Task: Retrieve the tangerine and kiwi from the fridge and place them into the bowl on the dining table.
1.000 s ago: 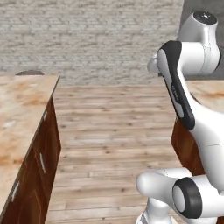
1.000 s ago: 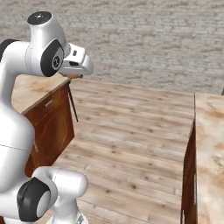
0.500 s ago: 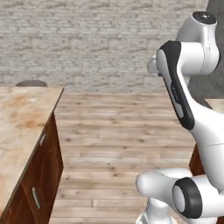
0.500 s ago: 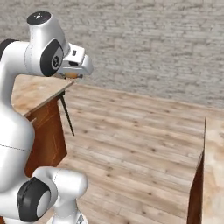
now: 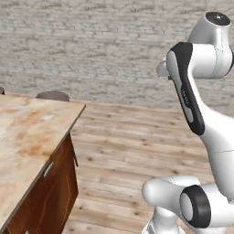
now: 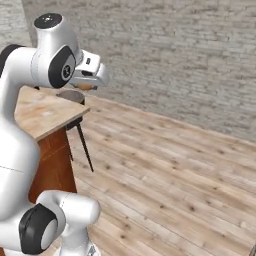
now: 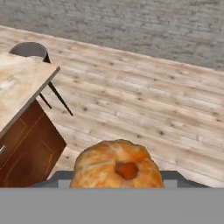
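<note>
Over bare plank floor (image 7: pixel 144 100), I see my pincer (image 6: pixel 86 82) pinching the small round orange tangerine (image 7: pixel 116 165); any jolt before the marbled stone dining table (image 7: pixel 17 83) below-left could drop it.
</note>
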